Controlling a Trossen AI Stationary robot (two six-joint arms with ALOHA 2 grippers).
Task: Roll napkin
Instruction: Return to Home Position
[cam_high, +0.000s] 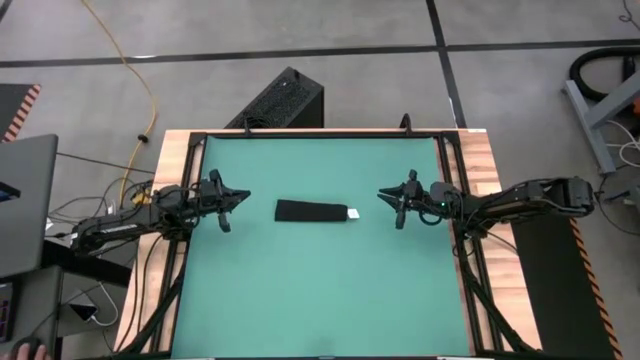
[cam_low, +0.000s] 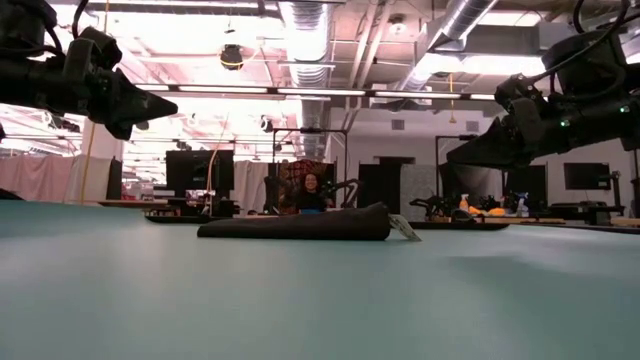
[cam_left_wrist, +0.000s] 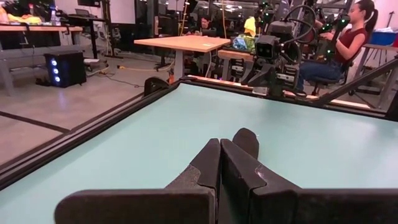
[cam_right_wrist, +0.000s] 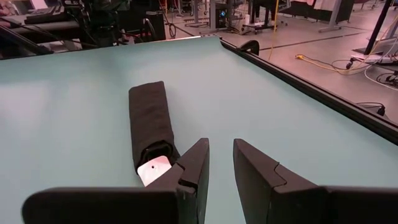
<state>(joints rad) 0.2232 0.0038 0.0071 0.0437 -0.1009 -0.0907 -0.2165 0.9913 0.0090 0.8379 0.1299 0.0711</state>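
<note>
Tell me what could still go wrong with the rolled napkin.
1. Nothing holds the napkin: both grippers are clear of it, so the soft roll may loosen, likely from the white tag end.
2. The right gripper, open, points at that end; a low move could snag it. The left gripper, shut, faces the other end.

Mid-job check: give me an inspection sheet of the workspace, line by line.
Surface: green mat, flat.
Job's things: napkin rolled, lying mid-mat, white tag at the end nearer the right arm.
Clutter: nothing seen.
Grippers: left gripper shut, right gripper open; one off each end of the napkin, neither touching it.
Cables: yellow cable on the floor.
Surroundings: black box behind the table; person far beyond.
</note>
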